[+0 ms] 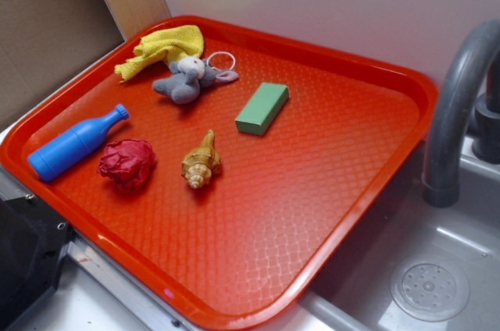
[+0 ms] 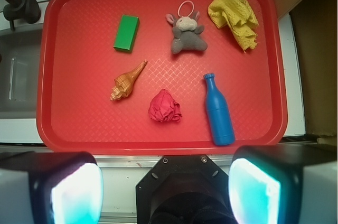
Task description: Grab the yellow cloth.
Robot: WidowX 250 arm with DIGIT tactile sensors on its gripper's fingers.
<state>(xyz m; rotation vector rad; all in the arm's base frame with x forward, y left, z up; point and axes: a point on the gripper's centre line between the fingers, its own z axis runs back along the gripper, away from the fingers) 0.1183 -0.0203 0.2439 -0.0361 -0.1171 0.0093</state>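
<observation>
we see the yellow cloth (image 2: 234,15) lying crumpled in a far corner of the red tray (image 2: 158,142), just beside the grey plush mouse (image 2: 187,33). our gripper (image 2: 165,189) hangs back beyond the tray's near rim with its jaws spread wide and nothing between them; in the exterior view it seems to be out of sight. also on the tray, apart from one another, are a green block (image 2: 127,33), a seashell (image 2: 127,81), a red paper ball (image 2: 165,106) and a blue bottle (image 2: 218,111).
</observation>
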